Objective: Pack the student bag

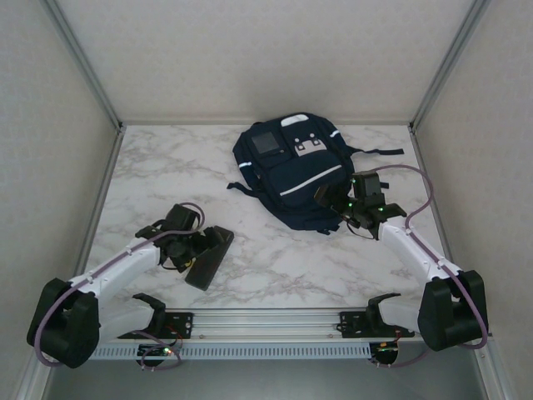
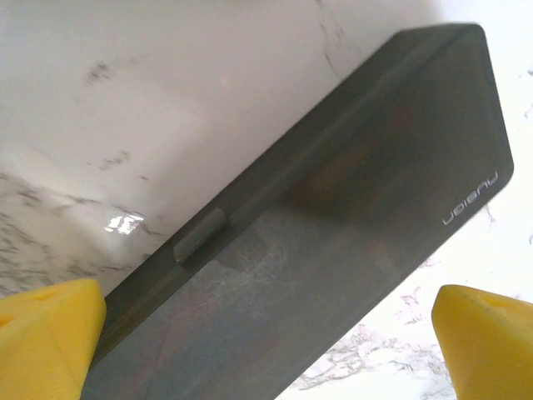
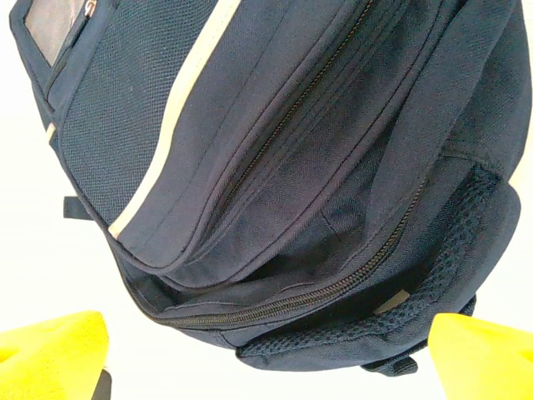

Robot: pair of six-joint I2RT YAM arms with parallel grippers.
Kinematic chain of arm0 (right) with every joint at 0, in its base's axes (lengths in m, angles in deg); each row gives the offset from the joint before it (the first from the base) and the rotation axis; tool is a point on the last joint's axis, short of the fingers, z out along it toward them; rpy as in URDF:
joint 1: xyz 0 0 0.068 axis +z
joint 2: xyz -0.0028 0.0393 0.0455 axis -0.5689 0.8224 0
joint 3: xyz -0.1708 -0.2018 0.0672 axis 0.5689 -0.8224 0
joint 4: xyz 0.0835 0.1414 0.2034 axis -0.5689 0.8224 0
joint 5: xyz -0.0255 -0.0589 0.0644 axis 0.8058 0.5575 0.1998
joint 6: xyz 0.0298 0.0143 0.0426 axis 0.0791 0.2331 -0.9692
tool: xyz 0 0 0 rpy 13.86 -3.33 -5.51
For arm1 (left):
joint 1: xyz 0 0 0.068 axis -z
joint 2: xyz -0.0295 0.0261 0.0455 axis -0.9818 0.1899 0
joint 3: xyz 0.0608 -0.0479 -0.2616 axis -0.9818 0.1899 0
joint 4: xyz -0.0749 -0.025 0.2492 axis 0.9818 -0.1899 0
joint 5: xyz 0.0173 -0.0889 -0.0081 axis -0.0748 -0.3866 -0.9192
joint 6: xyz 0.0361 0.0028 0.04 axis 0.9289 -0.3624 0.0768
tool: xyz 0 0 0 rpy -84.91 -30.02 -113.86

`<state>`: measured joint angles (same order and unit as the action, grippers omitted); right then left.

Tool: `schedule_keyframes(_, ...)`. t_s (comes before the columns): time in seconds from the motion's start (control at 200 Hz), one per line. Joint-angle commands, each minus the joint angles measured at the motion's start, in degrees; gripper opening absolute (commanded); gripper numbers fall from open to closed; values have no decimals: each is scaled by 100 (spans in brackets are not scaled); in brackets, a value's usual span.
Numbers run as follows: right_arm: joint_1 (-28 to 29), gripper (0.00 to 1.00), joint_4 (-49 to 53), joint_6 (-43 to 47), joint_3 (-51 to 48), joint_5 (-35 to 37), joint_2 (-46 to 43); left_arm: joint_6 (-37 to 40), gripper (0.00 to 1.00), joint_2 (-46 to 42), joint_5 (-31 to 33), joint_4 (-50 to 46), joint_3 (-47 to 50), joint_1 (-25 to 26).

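Top view — student bag (image 1: pixel 291 171) lies pockets-up, far centre-right on the surface (image 1: pixel 166 175), long axis far-to-near with its near end skewed right, just beside the wide-open right tool (image 1: pixel 333 198). Left wrist: left tool (image 2: pixel 266 337) spread wide, straddling a dark case (image 2: pixel 333 233). Right wrist — the bag's zippered end sits just ahead of the spread yellow fingertips (image 3: pixel 50 350).

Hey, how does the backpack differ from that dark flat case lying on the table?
The backpack is far larger than the case. The backpack is soft navy fabric with pale stripes and zips; the case is a smooth, rigid dark grey box. The backpack lies farther back and right, the case nearer and left. Both are dark and rest on the table.
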<state>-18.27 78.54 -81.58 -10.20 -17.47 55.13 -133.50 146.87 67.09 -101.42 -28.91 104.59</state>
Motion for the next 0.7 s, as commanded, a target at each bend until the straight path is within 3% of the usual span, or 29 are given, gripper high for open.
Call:
schedule_keyframes(0.0,38,99,-137,-122,-62,69,16,-45,100,193,186,-158,-250,209)
schedule_keyframes(0.145,38,99,-160,-200,-105,112,-17,1078,100,989,453,-659,-924,471)
schedule_keyframes(0.265,38,99,-126,-221,-122,108,-50,1755,100,1630,557,-867,-1408,978)
schedule_keyframes(0.541,38,99,-1,-212,-128,247,-100,2095,100,2533,514,-928,-1603,1181)
schedule_keyframes(0.696,41,99,-2,-211,-98,261,-63,2353,98,2837,802,-1166,-1843,1260)
